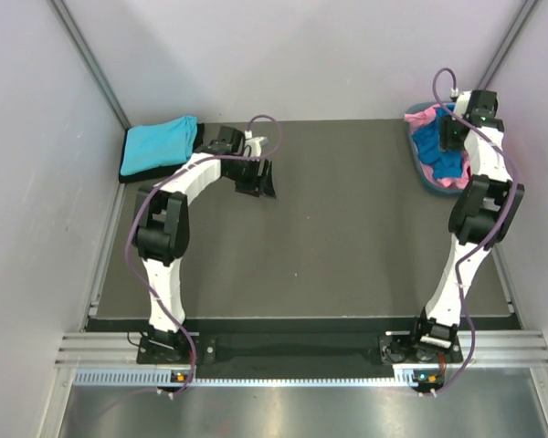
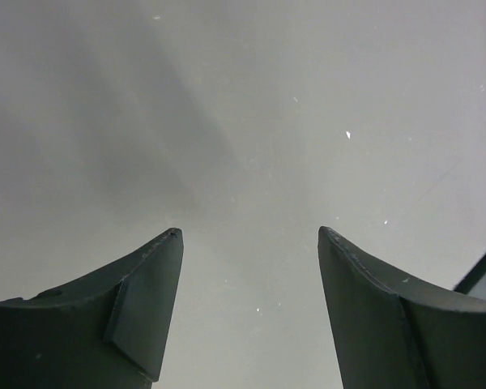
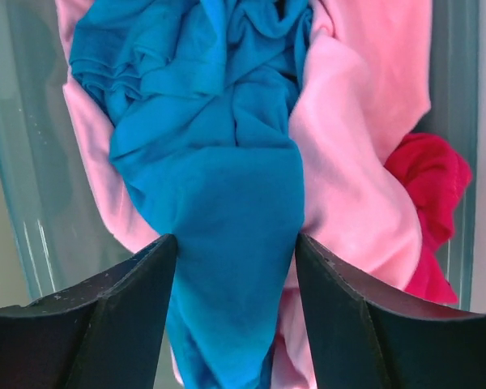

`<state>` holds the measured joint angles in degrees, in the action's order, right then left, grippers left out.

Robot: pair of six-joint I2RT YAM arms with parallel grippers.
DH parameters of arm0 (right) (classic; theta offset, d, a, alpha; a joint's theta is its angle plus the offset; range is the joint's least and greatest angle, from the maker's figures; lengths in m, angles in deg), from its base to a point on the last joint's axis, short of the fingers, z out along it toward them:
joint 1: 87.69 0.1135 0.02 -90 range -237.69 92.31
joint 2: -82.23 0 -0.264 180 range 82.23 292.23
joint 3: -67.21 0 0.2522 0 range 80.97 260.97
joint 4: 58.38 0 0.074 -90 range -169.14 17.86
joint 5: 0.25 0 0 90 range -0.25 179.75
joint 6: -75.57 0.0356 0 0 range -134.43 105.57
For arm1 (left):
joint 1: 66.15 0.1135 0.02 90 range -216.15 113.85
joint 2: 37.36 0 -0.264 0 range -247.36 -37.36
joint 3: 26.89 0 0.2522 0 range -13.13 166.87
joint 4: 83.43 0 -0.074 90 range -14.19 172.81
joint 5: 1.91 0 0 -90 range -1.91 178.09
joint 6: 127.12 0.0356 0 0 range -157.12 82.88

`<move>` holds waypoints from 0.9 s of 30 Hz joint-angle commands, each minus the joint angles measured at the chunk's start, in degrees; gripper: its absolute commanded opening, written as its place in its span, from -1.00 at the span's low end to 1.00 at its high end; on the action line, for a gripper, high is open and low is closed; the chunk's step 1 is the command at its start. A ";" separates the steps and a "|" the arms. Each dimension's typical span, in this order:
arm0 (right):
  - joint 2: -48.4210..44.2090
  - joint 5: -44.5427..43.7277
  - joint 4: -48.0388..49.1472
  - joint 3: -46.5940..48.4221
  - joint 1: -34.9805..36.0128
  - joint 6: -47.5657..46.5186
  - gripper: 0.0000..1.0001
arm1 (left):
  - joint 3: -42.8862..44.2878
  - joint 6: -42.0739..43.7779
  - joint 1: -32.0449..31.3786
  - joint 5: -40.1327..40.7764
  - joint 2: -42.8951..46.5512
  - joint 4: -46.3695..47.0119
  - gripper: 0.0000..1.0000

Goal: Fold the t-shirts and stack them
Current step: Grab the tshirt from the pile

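The left tool (image 2: 249, 232) is held open and empty, while the blue t-shirt (image 3: 211, 162) is straddled by the parted right tool (image 3: 236, 237), grip unclear.

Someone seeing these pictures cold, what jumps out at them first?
A heap of crumpled shirts fills the tub at the far right corner: blue shirt on pink shirt, crimson shirt beside, the open right gripper straddling the blue one. A folded turquoise shirt lies at the far left corner.
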<state>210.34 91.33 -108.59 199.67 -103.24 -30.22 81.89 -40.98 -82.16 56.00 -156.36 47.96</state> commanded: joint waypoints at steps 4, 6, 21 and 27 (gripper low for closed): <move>1.96 -1.23 3.05 4.70 0.43 -3.71 -0.08 | 3.06 3.15 -1.74 3.35 1.93 -1.80 0.45; 1.35 -1.23 3.05 4.62 0.43 -4.33 -0.54 | 3.24 3.33 -1.92 3.97 1.75 -1.89 0.44; -31.05 -0.88 12.18 -6.80 14.75 -15.84 -1.00 | 9.74 6.32 -0.61 20.67 0.35 -0.65 0.97; -39.86 1.66 10.35 -10.76 26.96 -19.98 -1.00 | 11.94 7.64 2.99 25.33 0.79 -0.75 0.95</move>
<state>175.00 90.87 -100.41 190.36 -79.27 -46.31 91.92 -34.95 -81.83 77.53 -156.58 46.78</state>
